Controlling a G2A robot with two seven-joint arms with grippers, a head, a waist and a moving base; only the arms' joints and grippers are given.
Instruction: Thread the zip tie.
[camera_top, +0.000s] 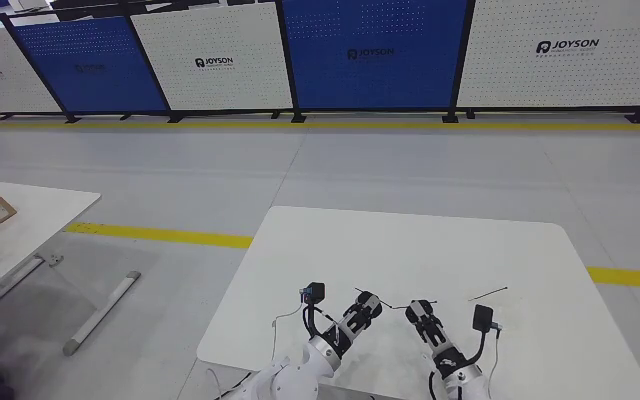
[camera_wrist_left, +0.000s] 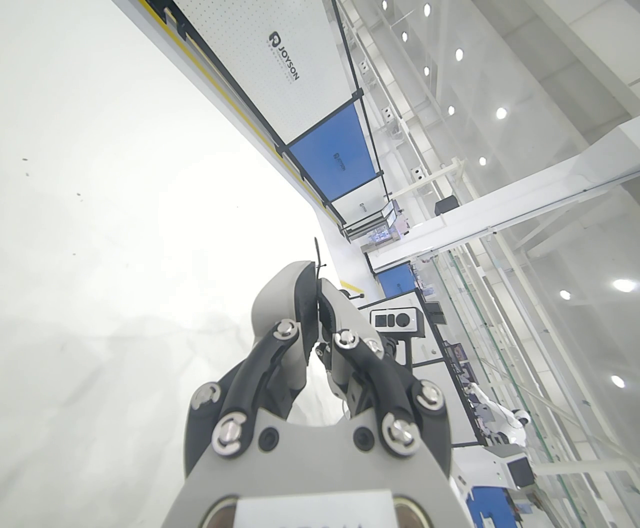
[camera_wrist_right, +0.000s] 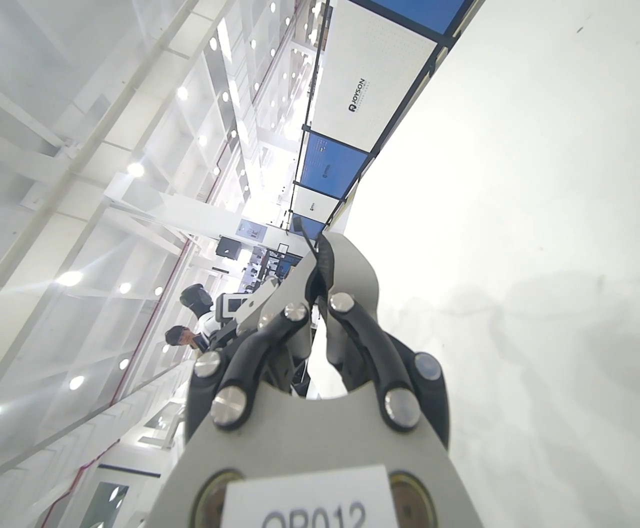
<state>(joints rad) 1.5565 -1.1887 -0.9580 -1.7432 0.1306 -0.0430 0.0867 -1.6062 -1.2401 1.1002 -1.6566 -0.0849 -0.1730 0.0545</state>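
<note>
Two thin black zip ties meet in the short gap between my two grippers, well above the white table (camera_top: 420, 240) near its front edge. My left gripper (camera_top: 371, 299) is shut on one. In the left wrist view a short black stub of the zip tie (camera_wrist_left: 317, 252) sticks out past the closed left gripper (camera_wrist_left: 318, 278). My right gripper (camera_top: 419, 307) is shut on the other. In the right wrist view the zip tie's head (camera_wrist_right: 304, 231) pokes out beyond the right gripper (camera_wrist_right: 319, 252). The two grippers point forward, side by side.
A third black zip tie (camera_top: 488, 293) lies loose on the table, to the right of the right gripper. Another white table (camera_top: 40, 215) stands off to the left across a strip of floor. Blue and white panels (camera_top: 370, 55) line the far side.
</note>
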